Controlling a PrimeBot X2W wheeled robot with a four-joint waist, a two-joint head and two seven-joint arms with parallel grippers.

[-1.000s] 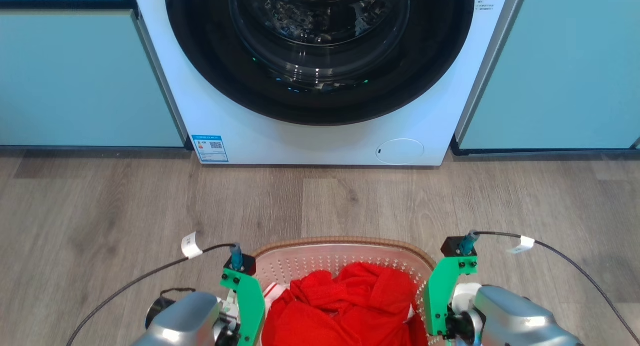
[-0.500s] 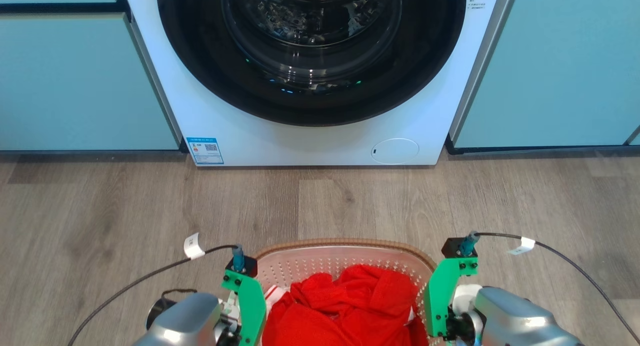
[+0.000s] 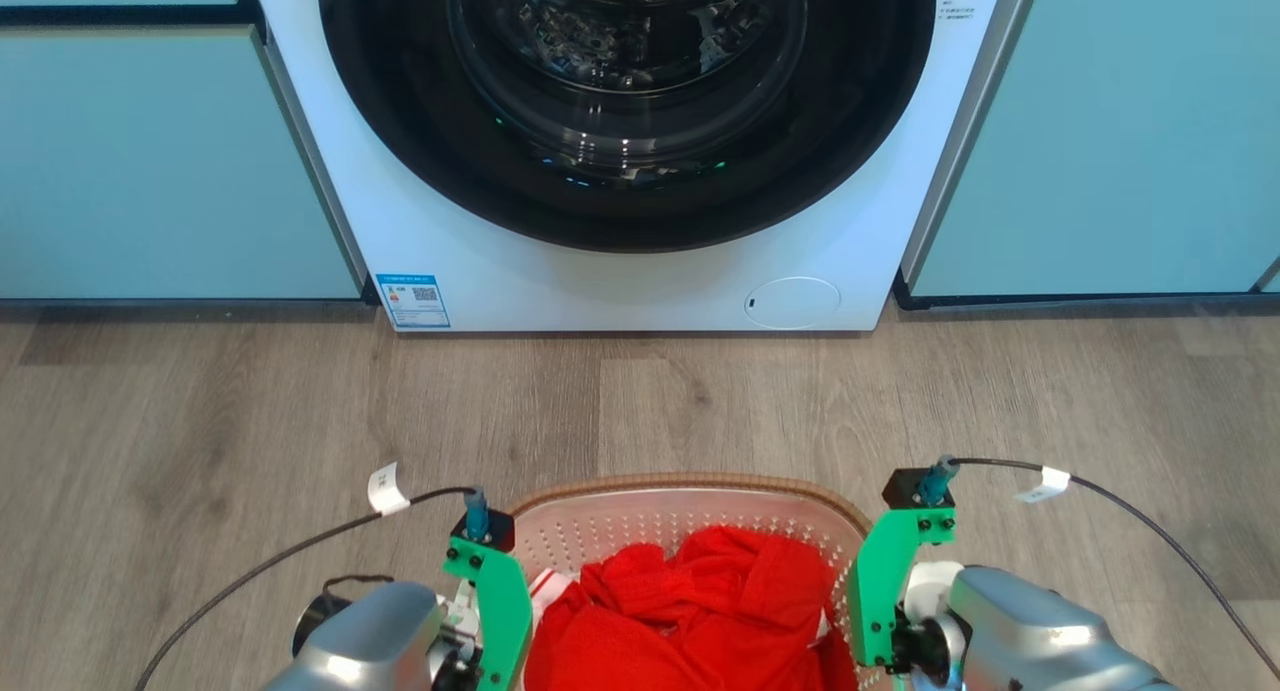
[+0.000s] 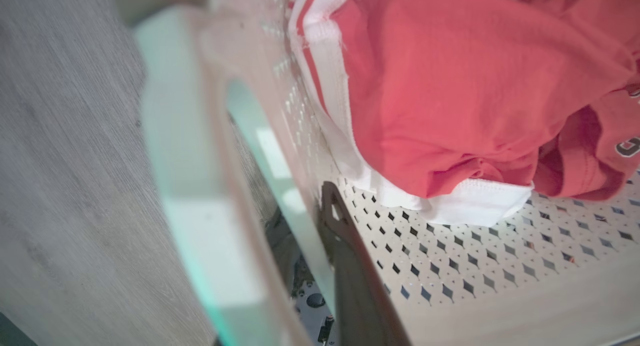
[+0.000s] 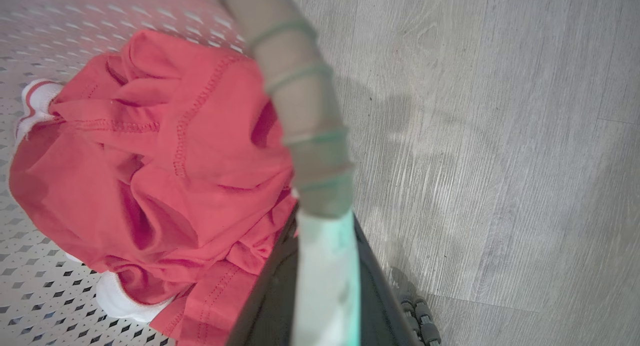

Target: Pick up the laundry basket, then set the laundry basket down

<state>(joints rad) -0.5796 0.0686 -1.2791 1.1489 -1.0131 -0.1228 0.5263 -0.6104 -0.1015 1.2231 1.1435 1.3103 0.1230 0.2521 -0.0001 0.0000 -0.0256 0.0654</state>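
In the head view, the laundry basket (image 3: 690,484) is seen at the bottom edge, between two green wrist brackets (image 3: 495,591). It is well apart from the white washing machine (image 3: 640,281) across the wooden floor (image 3: 200,421), and a red garment (image 3: 700,601) is heaped inside it. Whether it rests on the floor cannot be told. In the left wrist view, one dark finger (image 4: 350,266) of the left gripper (image 4: 325,226) is laid against the inner face of the basket's perforated wall, beside a blurred handle. This gripper is pinching the basket's rim. In the right wrist view, the basket's rim is clamped between the two dark fingers of the right gripper (image 5: 325,226), with the garment just beside them.
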